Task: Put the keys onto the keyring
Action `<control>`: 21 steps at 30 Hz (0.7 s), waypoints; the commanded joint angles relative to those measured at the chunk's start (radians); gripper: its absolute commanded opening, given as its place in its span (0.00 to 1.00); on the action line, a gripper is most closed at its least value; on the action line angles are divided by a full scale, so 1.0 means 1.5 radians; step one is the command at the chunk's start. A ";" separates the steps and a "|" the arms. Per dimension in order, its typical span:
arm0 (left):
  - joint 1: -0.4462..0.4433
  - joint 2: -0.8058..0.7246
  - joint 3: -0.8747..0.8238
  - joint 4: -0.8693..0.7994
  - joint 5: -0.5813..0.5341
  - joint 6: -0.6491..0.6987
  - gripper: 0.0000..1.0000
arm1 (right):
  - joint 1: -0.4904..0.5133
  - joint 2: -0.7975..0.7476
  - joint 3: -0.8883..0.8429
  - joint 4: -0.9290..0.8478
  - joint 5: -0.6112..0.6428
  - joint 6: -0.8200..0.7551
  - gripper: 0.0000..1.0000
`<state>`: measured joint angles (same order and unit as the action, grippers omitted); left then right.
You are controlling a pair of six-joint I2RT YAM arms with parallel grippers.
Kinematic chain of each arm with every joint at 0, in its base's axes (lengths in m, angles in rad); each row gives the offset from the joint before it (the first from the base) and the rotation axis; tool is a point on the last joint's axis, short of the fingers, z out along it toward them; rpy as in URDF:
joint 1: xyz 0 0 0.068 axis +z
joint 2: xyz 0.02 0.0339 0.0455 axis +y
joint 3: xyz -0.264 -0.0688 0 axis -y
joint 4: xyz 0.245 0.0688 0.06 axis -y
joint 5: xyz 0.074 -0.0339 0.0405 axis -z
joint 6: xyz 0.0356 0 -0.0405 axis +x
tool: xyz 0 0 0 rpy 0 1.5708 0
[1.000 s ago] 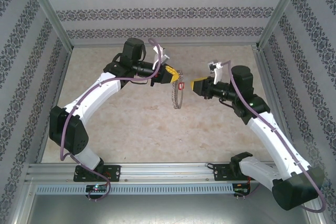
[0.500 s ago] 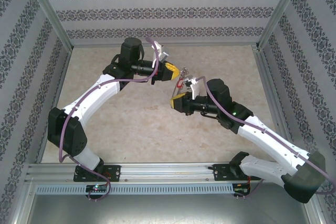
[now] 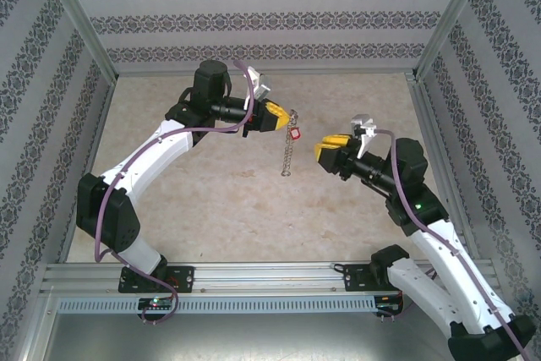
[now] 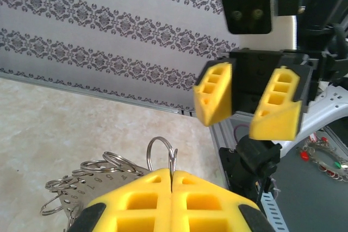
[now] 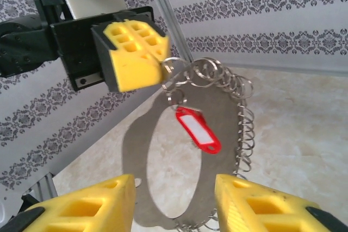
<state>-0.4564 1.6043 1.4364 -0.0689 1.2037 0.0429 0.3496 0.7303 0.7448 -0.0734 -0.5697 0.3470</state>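
Observation:
The keyring (image 3: 287,151), a large grey loop fringed with small rings, hangs edge-on above the table from my left gripper (image 3: 281,118). In the left wrist view that gripper (image 4: 172,173) is shut on one small ring (image 4: 161,152) of the keyring (image 4: 76,193). The key (image 3: 295,131) has a red plastic head and dangles from a small ring near the loop's top. In the right wrist view the key (image 5: 198,129) hangs in front of the keyring (image 5: 136,150). My right gripper (image 3: 321,150) is open and empty, a short way right of the loop, and its fingers (image 5: 81,205) frame it from below.
Patterned walls and metal frame posts (image 3: 80,23) enclose the beige table (image 3: 211,192). An aluminium rail (image 3: 254,276) runs along the near edge by the arm bases. More ringed keys (image 4: 321,153) lie outside the frame in the left wrist view.
Half a second ago my right gripper was up against the keyring; it has pulled back to the right and opened wider. The red key stays hanging on the loop. The left gripper has held still.

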 commanded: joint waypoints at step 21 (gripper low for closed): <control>-0.005 -0.023 0.046 0.008 0.089 -0.023 0.00 | 0.023 0.192 0.047 0.211 -0.145 -0.006 0.55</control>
<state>-0.4568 1.6035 1.4647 -0.0700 1.2934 0.0170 0.3611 1.0073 0.7776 0.1722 -0.7498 0.3370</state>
